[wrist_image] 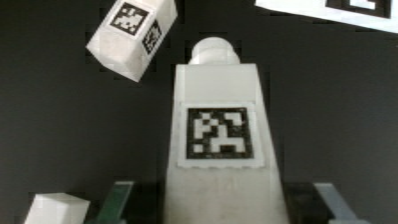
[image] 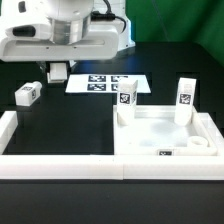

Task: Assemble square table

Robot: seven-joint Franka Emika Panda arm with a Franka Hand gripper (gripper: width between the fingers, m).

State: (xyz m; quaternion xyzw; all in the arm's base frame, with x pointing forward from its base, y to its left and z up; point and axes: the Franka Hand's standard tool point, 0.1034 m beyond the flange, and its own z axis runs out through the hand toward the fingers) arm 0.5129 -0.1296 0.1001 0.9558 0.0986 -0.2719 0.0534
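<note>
Gripper (wrist_image: 217, 200) clamped on a leg (wrist_image: 217, 110), whose long axis runs across the fingers. Top (image: 165, 130) lies well apart, toward the exterior view's right, with upright legs (image: 127, 97) at its far corners.

The arm (image: 60, 35) hangs at eleven o'clock in the exterior view, wrist down. Its gripper (image: 57, 70) clamps a leg (wrist_image: 217, 120).

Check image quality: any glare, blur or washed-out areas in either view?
Exterior view: white tabletop nearly blown out, rim barely separable; tag on the upright leg at that view's right soft. Wrist view: gripped leg bright, its tag slightly soft but legible.
</note>
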